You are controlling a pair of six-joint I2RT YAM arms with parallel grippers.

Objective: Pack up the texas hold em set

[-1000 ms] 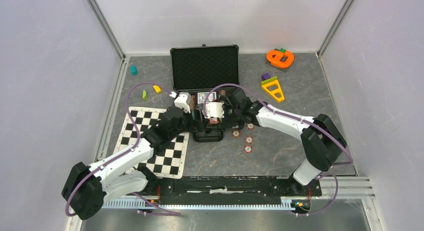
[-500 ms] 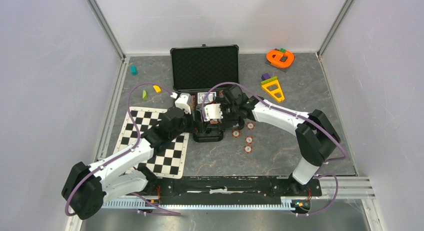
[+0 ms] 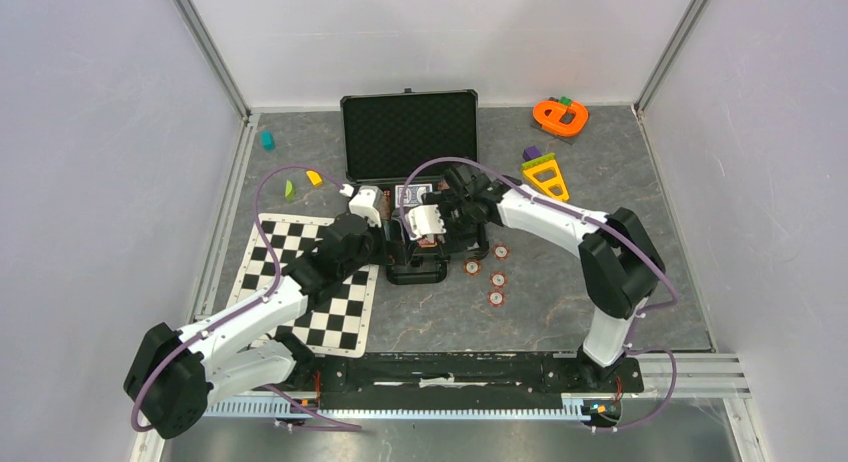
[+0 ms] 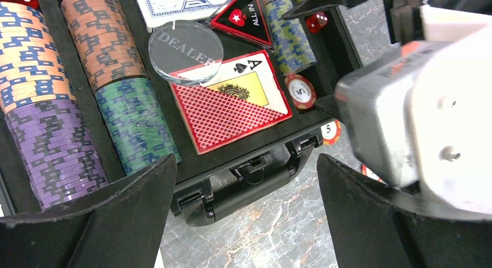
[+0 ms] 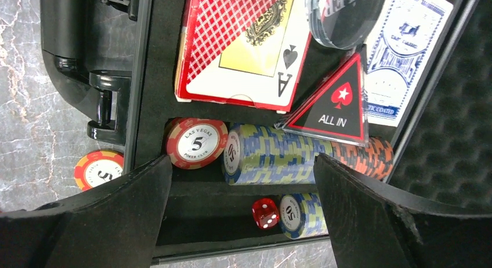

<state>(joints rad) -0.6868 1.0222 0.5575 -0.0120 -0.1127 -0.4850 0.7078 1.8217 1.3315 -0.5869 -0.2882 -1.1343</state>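
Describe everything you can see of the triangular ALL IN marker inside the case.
The ALL IN marker is a flat triangle, black with a red border, a white star on a red spade and white lettering; its edges look like clear plastic. It lies inside the open case, partly on a lying row of chips. One side overlaps the blue card deck, and a corner is near the red deck.

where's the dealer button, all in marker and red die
dealer button [image 4: 185, 52], left wrist view, clear face centre
all in marker [image 5: 333, 110], right wrist view, black middle
red die [image 5: 265, 213], right wrist view, top face
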